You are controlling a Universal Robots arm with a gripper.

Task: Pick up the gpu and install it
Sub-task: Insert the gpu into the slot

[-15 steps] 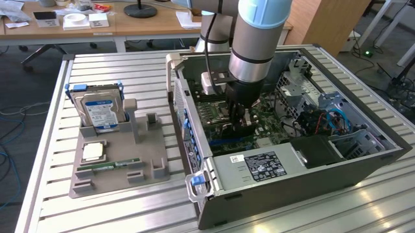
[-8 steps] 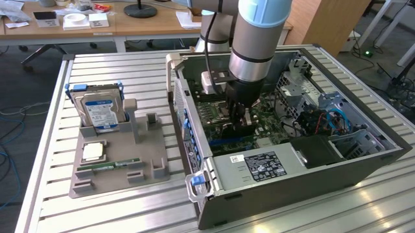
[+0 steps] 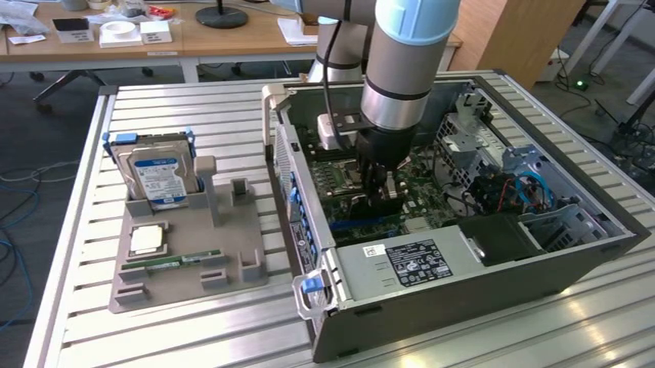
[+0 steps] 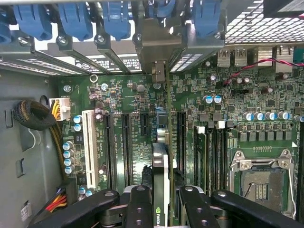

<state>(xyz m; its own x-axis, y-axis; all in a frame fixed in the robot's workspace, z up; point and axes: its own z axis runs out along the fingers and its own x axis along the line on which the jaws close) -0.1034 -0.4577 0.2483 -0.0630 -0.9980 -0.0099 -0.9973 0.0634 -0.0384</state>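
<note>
The gpu [image 4: 161, 166], a thin dark card seen edge-on, stands upright among the long black slots of the green motherboard [image 4: 266, 109], inside the open grey metal computer case [image 3: 511, 268]. The black pincer [image 4: 164, 205] is clamped narrowly on the card's upper edge. The case rests on a ribbed aluminium bench [image 3: 184, 107].

Beside the open computer case [image 3: 481, 303] I see a grey holder [image 3: 248, 270]; a hard drive [image 3: 159, 182] stands upright in it and a memory stick [image 3: 169, 262] lies flat.
</note>
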